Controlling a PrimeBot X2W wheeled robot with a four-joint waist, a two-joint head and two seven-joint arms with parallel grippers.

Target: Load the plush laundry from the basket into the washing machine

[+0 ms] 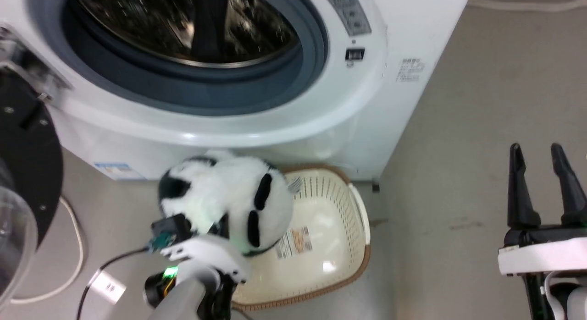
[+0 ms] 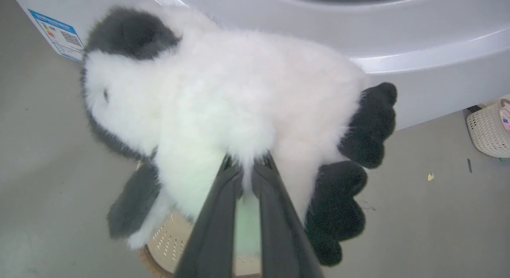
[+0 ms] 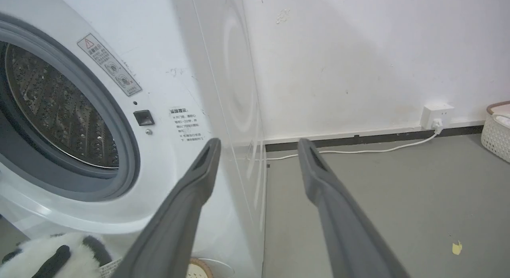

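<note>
Well, the left gripper (image 2: 249, 168) is clenched on the plush laundry (image 1: 224, 191), its two dark fingers pinched into the white fur. The toy hangs over the left end of the basket (image 1: 341, 210), just below the front lip of the washing machine (image 1: 275, 123). The round opening with its steel drum (image 1: 183, 22) lies higher up, the grey gasket and white rim between it and the toy. The basket sits on the grey floor close against the washer, with a label (image 1: 296, 242) on its floor. The black-rimmed door (image 1: 27, 164) stands open at the left, a white cable (image 1: 73, 246) looping beneath it. The right gripper (image 1: 536, 148) is spread wide and holds nothing, well apart to the right. Along the far wall are a socket (image 3: 437, 110) and another basket (image 3: 496, 130).
</note>
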